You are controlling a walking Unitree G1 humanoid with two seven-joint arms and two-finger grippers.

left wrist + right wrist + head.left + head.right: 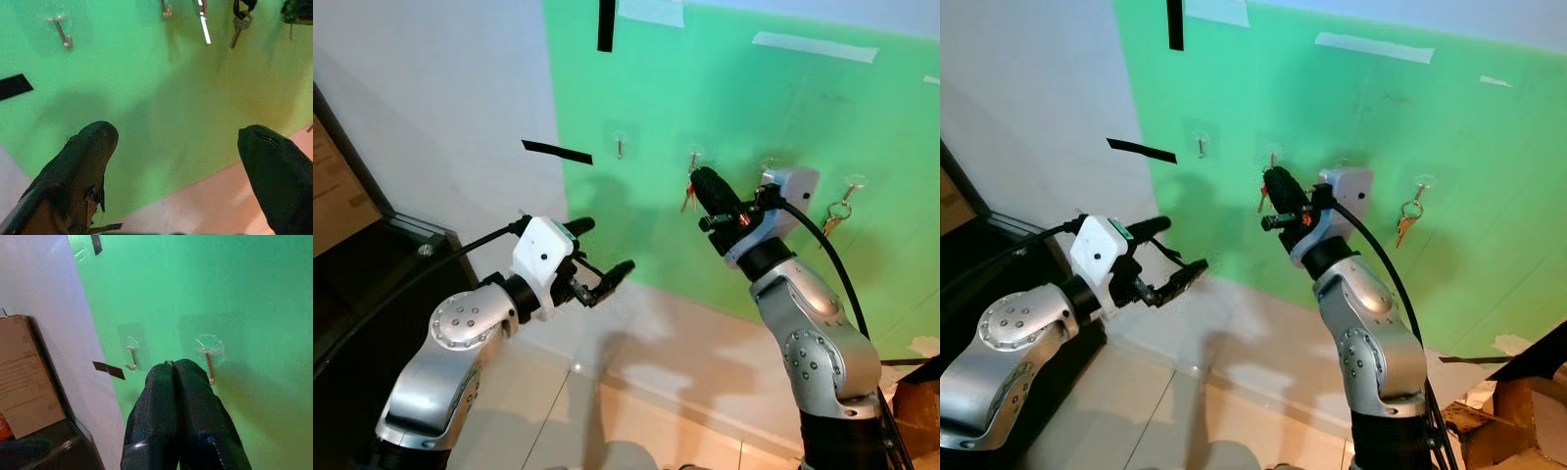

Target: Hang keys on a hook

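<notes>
A green panel point(724, 88) covers the wall, with a row of small clear hooks across it. The right tool point(705, 186) is raised against the panel, its fingers pressed together on a set of keys point(687, 199), which dangles at about 7 o'clock from the fingertips. The keys hang right at the second hook point(209, 363), but I cannot tell whether their ring is over it yet. At 3 o'clock from the right arm, another set of keys point(836, 213) already hangs on the far hook point(853, 183). The first hook point(620, 145), at 9 o'clock, is bare. The left tool point(603, 257) hovers lower, fingers apart, holding nothing. Judging by this, the hanging is near its end: seat the ring, then let go.
</notes>
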